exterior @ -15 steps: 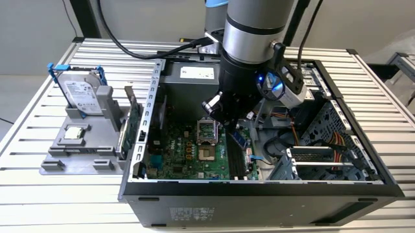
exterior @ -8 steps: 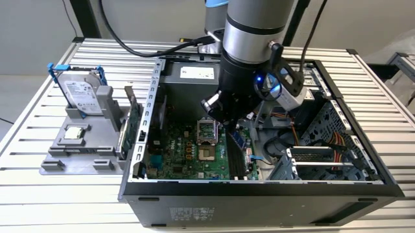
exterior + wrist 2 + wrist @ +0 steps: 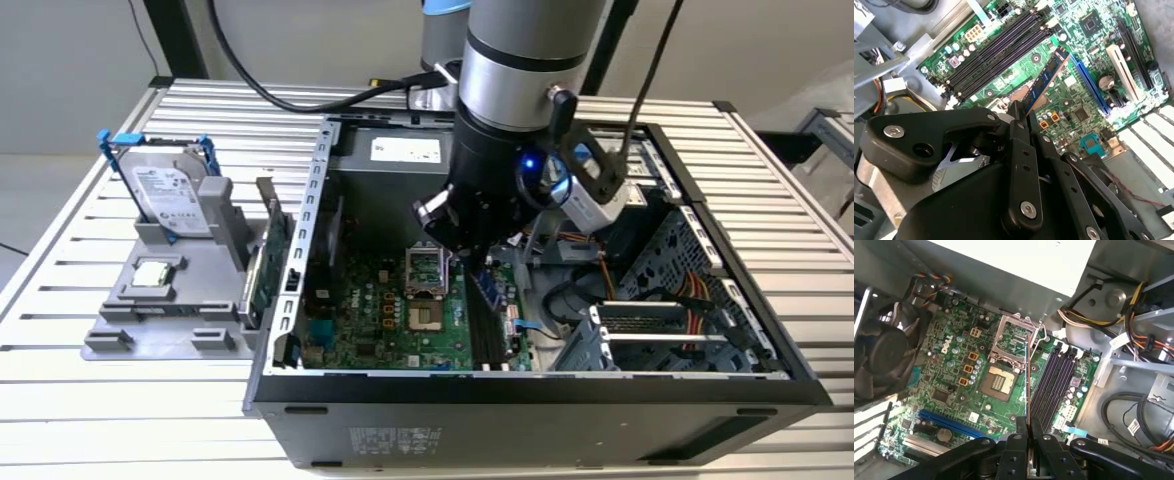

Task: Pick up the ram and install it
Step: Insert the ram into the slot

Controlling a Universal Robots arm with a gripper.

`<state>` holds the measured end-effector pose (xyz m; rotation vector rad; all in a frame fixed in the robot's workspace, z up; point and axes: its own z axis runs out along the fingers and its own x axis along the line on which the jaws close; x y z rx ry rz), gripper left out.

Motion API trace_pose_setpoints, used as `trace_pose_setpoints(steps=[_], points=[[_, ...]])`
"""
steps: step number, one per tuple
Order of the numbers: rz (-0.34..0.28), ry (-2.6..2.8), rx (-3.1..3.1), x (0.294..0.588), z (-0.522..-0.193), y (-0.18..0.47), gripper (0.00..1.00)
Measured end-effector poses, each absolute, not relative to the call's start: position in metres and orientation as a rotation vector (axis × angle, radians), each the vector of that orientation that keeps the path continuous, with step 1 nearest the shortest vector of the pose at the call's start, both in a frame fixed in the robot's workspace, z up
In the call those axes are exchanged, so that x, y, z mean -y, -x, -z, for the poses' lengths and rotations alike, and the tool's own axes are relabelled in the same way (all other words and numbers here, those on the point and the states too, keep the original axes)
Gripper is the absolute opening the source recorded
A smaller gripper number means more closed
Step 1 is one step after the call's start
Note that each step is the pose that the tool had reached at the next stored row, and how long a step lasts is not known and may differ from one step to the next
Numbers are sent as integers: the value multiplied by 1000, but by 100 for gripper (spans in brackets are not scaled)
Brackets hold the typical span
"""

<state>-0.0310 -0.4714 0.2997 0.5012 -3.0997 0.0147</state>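
The gripper [image 3: 1019, 107] pinches the ram [image 3: 1046, 75] partway along its length, its fingers pressed onto the stick's 2 flat faces, so the ram lies crosswise to the fingers, roughly level over the motherboard [image 3: 949, 390].

What matters is how the ram lies against the memory slots [image 3: 1054, 385]. In the first wrist view the stick shows edge-on as a thin line running from the gripper [image 3: 1028, 427] out over the strip between the processor socket [image 3: 1016, 340] and the slots. It hangs beside the slots on the socket side, not over any of them. Its long axis runs roughly along the slots' long axis, though a slight angle between them shows. I cannot tell whether that is true tilt or only the camera's slant. The ram looks clear of the board, with nothing seated.

The second wrist view turns the stick's flat blue face and its chips toward the camera, with the slots [image 3: 999, 50] off to one side. The first wrist view gives up that face but shows the sideways offset far better.

The exterior view adds the setting: the arm stands over an open computer case [image 3: 534, 400] lying on the slatted table [image 3: 107, 430], with the gripper [image 3: 461, 240] low inside it above the board.
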Motion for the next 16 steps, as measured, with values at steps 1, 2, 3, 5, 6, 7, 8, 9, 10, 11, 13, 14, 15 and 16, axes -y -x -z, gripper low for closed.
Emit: trace_pose_setpoints(steps=[1, 2, 3, 5, 6, 7, 8, 9, 10, 11, 13, 14, 15, 16], points=[[-15, -480, 3103, 471, -300, 31, 0], [-15, -460, 3106, 471, -300, 31, 0], [-15, -440, 3109, 471, -299, 31, 0], [-15, -399, 3114, 471, -299, 31, 0], [-15, -380, 3117, 471, -299, 31, 0], [-15, -361, 3119, 471, -299, 31, 0], [-14, -341, 3121, 471, -299, 31, 0], [-14, -320, 3123, 471, -299, 31, 0], [-14, -300, 3125, 471, -299, 31, 0], [-14, -279, 3127, 471, -299, 31, 0], [-14, -237, 3130, 471, -299, 31, 0], [-14, -215, 3132, 471, -299, 31, 0], [-14, -192, 3133, 471, -299, 31, 0], [-14, -168, 3135, 471, -299, 31, 0]])
